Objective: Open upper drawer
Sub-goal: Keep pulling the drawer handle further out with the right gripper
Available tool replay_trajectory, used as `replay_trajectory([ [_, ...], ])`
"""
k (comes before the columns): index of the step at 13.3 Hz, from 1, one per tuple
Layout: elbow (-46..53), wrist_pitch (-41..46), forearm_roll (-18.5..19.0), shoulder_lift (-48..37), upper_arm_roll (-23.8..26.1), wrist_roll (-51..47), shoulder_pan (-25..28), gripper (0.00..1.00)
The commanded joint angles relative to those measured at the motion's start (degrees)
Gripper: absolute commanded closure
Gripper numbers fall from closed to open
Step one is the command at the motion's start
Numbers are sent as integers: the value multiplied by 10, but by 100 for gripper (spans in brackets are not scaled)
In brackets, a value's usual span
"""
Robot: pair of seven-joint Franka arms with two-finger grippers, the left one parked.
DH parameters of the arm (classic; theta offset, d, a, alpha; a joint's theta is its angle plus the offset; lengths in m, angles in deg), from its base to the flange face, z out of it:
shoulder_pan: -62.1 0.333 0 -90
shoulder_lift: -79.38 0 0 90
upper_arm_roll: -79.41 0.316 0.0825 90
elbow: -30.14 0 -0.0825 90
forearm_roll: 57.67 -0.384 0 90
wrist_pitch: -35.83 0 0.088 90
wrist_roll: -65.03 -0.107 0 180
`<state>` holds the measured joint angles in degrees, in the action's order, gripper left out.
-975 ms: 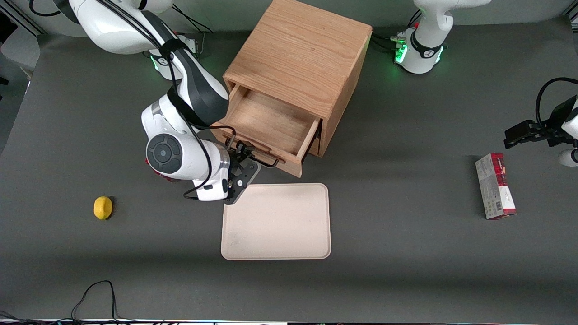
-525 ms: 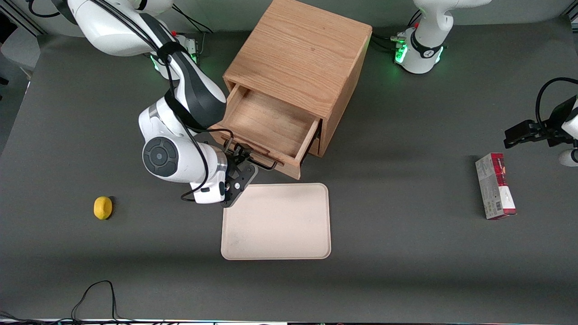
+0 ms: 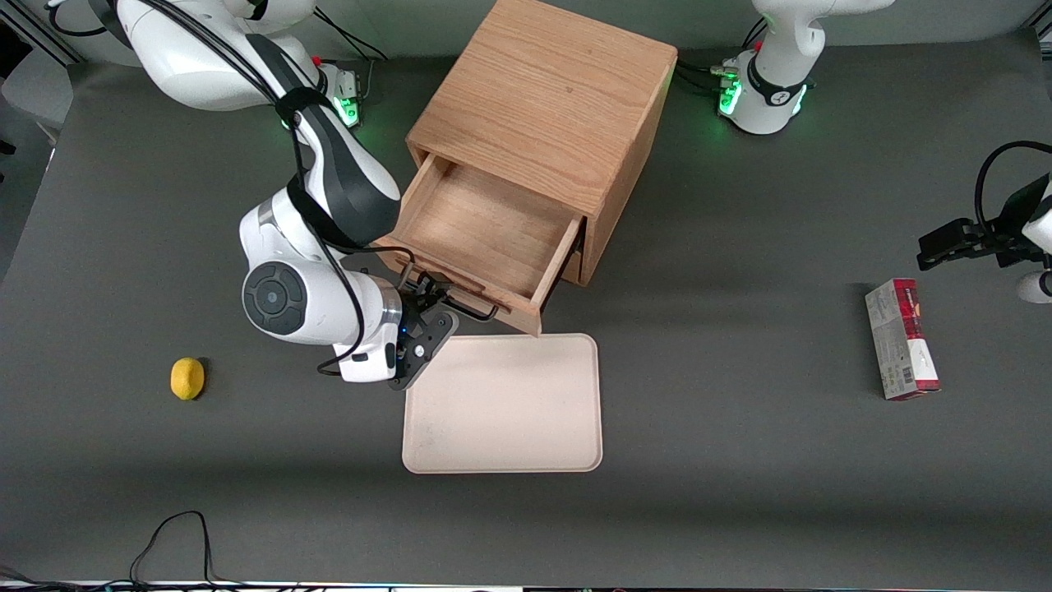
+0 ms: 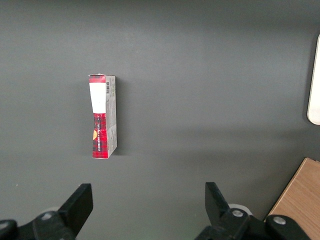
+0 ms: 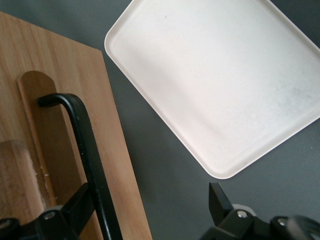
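The upper drawer (image 3: 485, 226) of the light-oak cabinet (image 3: 551, 90) stands pulled well out, its inside empty. Its front panel (image 5: 65, 120) carries a thin black wire handle (image 3: 464, 302), which also shows in the right wrist view (image 5: 85, 145). My right gripper (image 3: 426, 308) is at the handle, on the side of the front panel nearer the front camera. In the right wrist view the gripper (image 5: 150, 202) is open, its fingers wide apart, with the handle bar between them and close against one finger (image 5: 80, 200). The bottom drawer is hidden under the upper one.
A cream tray (image 3: 503, 403) lies on the dark table just in front of the drawer, also in the right wrist view (image 5: 215, 85). A yellow lemon (image 3: 187, 378) lies toward the working arm's end. A red and grey box (image 3: 902, 339) lies toward the parked arm's end.
The drawer has slid further out toward the tray. My gripper and wrist have moved with the handle, nearer the front camera and toward the working arm's end.
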<state>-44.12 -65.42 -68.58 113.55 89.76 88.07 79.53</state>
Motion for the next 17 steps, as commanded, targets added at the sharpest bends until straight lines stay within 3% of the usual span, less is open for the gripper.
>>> replay_trajectory([
  [1,24,3,4,19,3,13,-9,0],
  [17,61,-22,3,53,3,9,-27,0],
])
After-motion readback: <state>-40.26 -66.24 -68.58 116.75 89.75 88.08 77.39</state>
